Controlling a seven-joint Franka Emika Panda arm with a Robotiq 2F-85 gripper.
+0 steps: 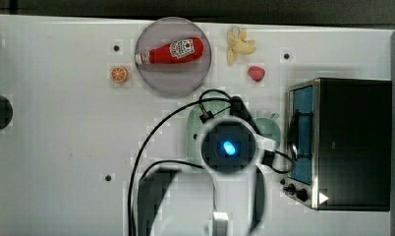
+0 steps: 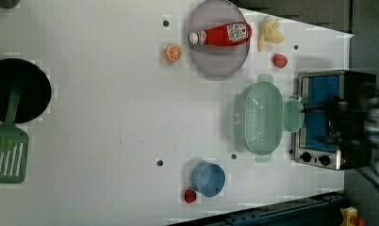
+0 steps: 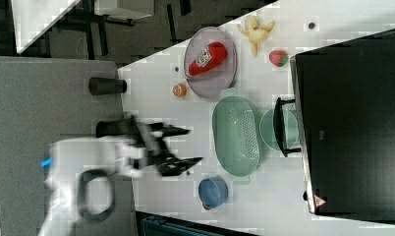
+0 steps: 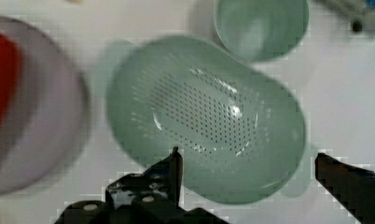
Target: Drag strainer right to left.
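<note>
In the top view, the arm's wrist hangs over the middle of the table and covers most of the strainer (image 1: 194, 129), so only a pale green edge shows; the grey plate (image 1: 173, 78) lies beyond.

In the left view, the strainer sits flat between that plate and the toaster oven (image 2: 336, 117), with the green mug (image 2: 293, 115) touching or just beside its far rim, a tight spot that favours dragging over lifting.

In the right view, the gripper (image 3: 183, 145) stands spread wide and empty, apart from the strainer (probably lining up on its rim).

In the wrist view, the two fingers straddle the near rim from above; the green mug (image 3: 213, 191) sits nearby.
</note>
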